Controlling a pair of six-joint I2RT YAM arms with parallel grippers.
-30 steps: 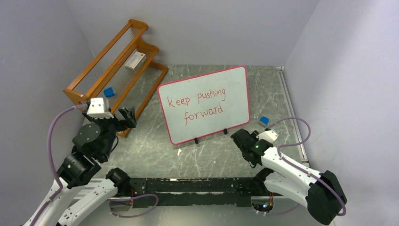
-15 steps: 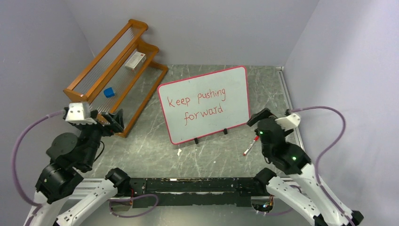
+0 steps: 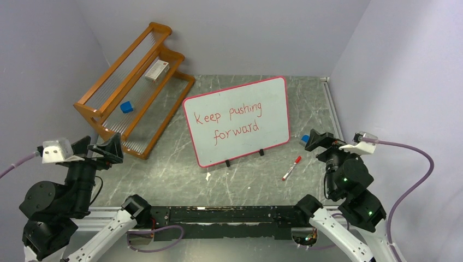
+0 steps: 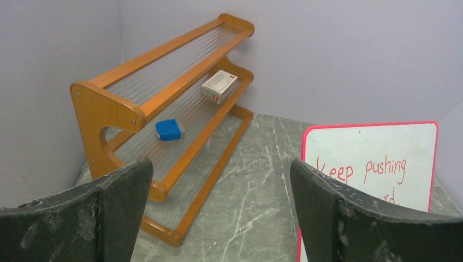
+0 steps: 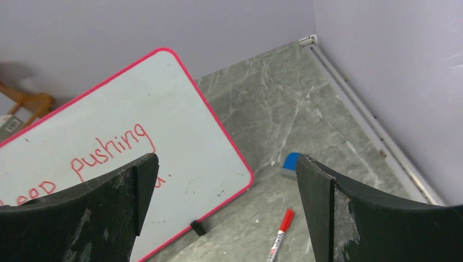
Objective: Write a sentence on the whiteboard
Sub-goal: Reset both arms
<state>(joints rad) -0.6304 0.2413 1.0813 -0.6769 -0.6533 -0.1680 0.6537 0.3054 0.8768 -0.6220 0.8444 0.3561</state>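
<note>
1. The whiteboard stands mid-table on its two black feet. It leans back, with its face toward the arms and its right side angled a little farther away. The pink-red frame is visible all round.
2. The sentence is in red marker: "Keep pushing" above, "forward" below, running from the board's left side to well past its centre. My left wrist camera shows the first line and only the tops of the second. The right wrist camera loses most of "forward" behind a finger.
3. The left gripper is raised off the table at the left, beside the near end of the wooden rack. Its jaws are spread wide with nothing between them.
4. The right gripper is raised at the right, near the board's lower right corner but not touching it. Its jaws are also spread wide and empty.
5. A red-and-white marker lies flat on the table in front of the board's lower right corner. It touches neither the board nor a gripper.
6. A blue block sits on the table just right of the board's edge. The right gripper partly hides it from above, and a finger partly hides it in the right wrist view.
7. The rack runs along the left wall toward the back corner. On its shelves are a small white box toward the far end and a blue piece nearer me.
</note>
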